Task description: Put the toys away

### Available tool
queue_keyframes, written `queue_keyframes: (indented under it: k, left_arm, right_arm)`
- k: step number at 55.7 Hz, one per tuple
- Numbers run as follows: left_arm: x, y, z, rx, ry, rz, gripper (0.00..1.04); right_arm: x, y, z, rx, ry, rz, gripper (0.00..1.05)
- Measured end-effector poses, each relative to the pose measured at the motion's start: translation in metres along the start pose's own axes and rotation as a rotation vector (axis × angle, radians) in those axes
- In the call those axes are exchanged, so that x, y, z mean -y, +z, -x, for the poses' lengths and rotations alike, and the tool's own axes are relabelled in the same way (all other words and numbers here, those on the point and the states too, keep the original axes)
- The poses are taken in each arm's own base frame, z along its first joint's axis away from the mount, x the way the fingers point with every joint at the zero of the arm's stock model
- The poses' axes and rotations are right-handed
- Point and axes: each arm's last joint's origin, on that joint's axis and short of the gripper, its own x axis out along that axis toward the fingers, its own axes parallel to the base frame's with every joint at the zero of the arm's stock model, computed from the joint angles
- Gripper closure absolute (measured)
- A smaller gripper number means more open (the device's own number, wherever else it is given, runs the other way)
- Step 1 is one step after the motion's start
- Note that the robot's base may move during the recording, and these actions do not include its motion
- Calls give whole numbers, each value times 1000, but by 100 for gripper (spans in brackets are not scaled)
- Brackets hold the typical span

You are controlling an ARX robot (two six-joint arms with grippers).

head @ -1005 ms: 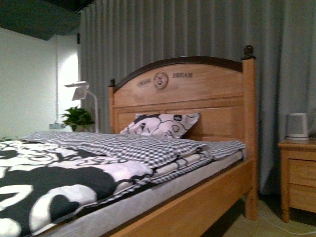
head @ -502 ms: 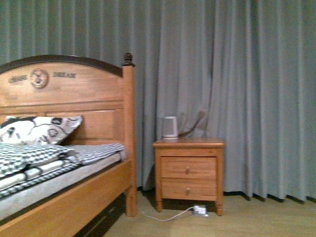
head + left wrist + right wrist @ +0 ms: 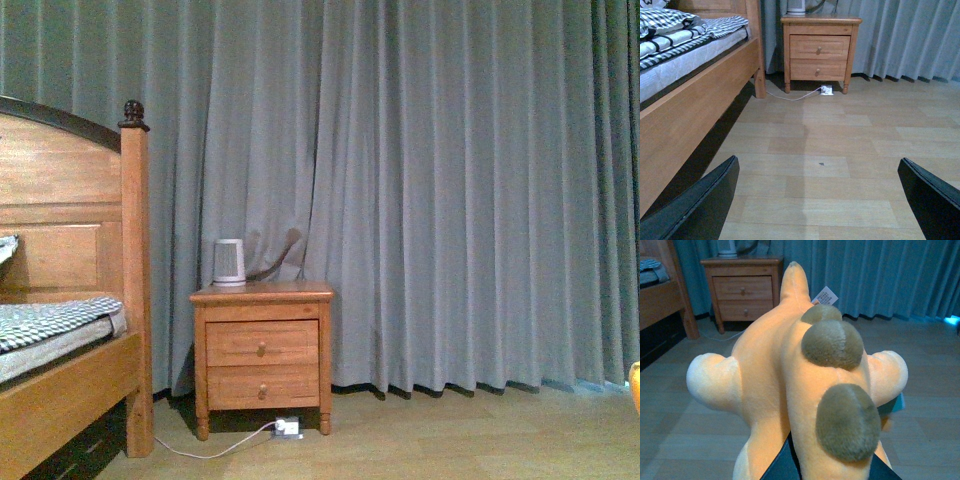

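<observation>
- My left gripper [image 3: 822,200] is spread wide. Its dark fingers [image 3: 700,205] sit at either edge of the wrist view, with only bare wooden floor [image 3: 840,150] between them.
- The plush toy [image 3: 790,375] fills the right wrist view. It is orange-yellow, with rounded brown-grey pads along it and a white tag [image 3: 825,296] near its far end.
- My right gripper [image 3: 785,465] shows only as a dark wedge under the plush. It looks clamped on the toy, holding it above the floor.
- From the front I see just a scrap of orange at the right edge, probably the same toy.
- Beyond, a nightstand [image 3: 262,350] stands beside the bed [image 3: 70,370], against grey curtains [image 3: 450,200].
</observation>
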Motion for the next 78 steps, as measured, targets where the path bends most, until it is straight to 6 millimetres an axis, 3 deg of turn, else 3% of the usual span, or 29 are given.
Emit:
queue_keyframes:
  k: [78]
  left_arm:
    - [0,0,0,0,0,0,6]
  right_arm:
    - [0,0,0,0,-7,0,98]
